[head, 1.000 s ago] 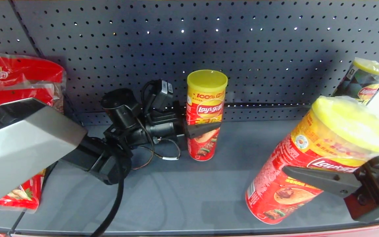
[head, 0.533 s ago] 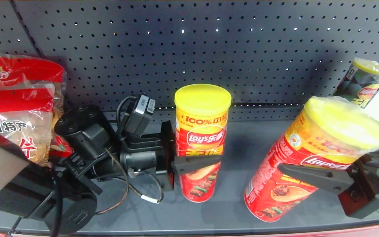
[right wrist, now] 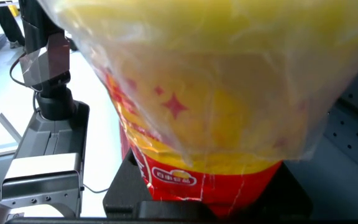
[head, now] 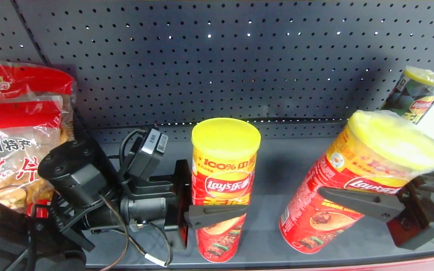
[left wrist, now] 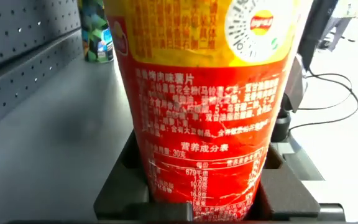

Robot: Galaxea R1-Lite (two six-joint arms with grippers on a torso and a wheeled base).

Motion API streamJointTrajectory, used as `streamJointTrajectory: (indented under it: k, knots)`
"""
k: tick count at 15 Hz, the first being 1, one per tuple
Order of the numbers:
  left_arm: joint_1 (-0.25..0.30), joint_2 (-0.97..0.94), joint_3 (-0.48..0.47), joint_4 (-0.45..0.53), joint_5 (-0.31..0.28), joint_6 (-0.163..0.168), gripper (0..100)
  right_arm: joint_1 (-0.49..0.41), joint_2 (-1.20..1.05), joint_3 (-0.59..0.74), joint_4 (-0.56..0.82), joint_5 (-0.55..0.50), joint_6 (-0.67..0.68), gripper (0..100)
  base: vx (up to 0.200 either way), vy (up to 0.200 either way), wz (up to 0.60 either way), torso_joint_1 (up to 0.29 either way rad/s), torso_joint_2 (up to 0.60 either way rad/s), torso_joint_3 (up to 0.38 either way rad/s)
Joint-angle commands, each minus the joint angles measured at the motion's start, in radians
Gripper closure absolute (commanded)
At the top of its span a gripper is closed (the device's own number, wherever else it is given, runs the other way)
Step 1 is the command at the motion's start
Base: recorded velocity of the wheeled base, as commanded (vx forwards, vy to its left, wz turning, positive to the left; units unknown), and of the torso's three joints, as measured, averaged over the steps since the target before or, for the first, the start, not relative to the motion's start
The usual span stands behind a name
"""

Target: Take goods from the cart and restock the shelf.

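Head view, from the left: red snack bags (head: 13, 124) stand stacked against the pegboard back wall (head: 217, 56), stock already faced outward on the grey shelf (head: 277, 162). Next to them the left end effector (head: 219, 207) is clenched on a red-and-yellow chip can (head: 224, 169), gripping it low on the body so the can stays upright with its yellow lid level — a hold that suits setting it straight down on its base. That can sits near the shelf's front edge; whether its base touches the shelf I cannot tell.

Left wrist view confirms the grip, with the can's label (left wrist: 197, 124) pinched between the black jaws.

Well apart to the right, a second chip can (head: 367, 177) is tilted, its film-wrapped lid leaning toward the right — the right end effector (head: 347, 197) grasps it around the middle from the side, and the tilt likely follows the wrist's angle rather than any intent to lay it down. It would need righting before release. Behind it, by the pegboard, a dark-patterned can (head: 416, 92) leans at the shelf's far right.
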Motion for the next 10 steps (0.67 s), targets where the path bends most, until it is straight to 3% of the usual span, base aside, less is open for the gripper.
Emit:
streamJointTrajectory:
  k: [1, 4, 10]
  knots:
    - [-0.006, 0.031, -0.002, 0.001, 0.017, 0.0, 100, 0.003, 0.0, 0.0, 0.0, 0.001, -0.001, 100, 0.0, 0.0, 0.0, 0.0, 0.0, 0.0]
    - [-0.057, 0.055, -0.007, -0.001, 0.061, -0.003, 100, 0.003, 0.0, 0.001, 0.0, 0.001, -0.001, 100, 0.0, 0.0, 0.0, 0.0, 0.0, 0.0]
    - [-0.057, 0.066, -0.002, 0.001, 0.06, -0.005, 100, 0.004, 0.0, 0.001, 0.0, 0.001, -0.001, 100, 0.0, 0.0, 0.0, 0.0, 0.0, 0.0]
